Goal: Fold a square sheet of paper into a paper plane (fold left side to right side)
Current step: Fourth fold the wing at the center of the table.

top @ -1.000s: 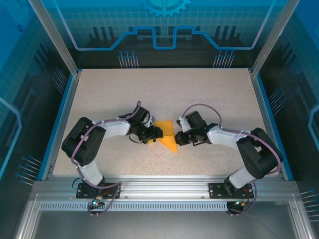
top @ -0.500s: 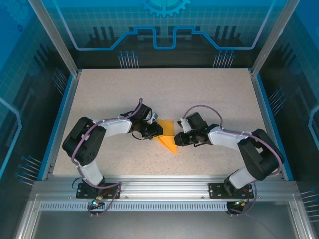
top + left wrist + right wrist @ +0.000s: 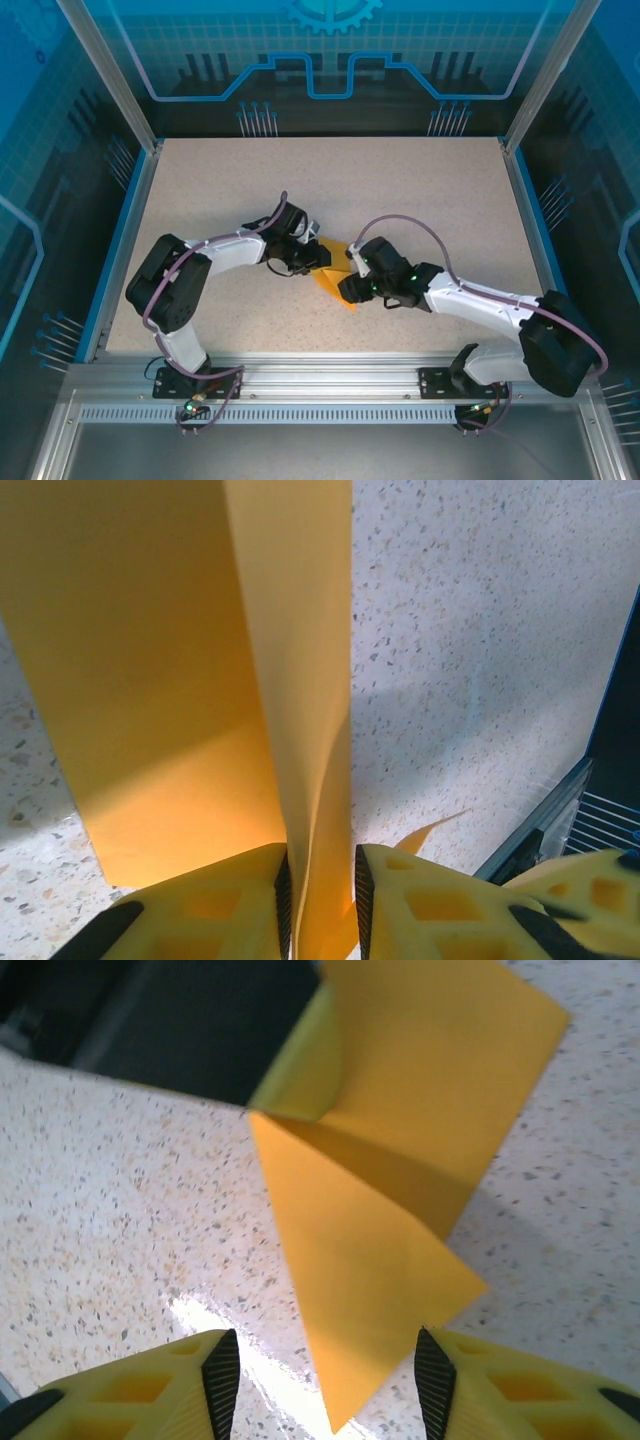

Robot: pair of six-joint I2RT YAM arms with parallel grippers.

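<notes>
Speckled tabletop point(image 3: 480, 630); creased orange paper point(image 3: 150, 660) pinched in L claw point(image 3: 320, 880).

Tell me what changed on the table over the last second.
The right tool rose, its arm stretching out flatter, so it now stands open over the near tip of the orange paper. The left tool edged slightly away from the bases and is pinching a raised fold of the paper. The paper stayed roughly where it was.

Speckled beige table point(image 3: 400, 190) — blue side rails; creased orange sheet of paper point(image 3: 333, 283) lies mid-table, one fold raised.
</notes>
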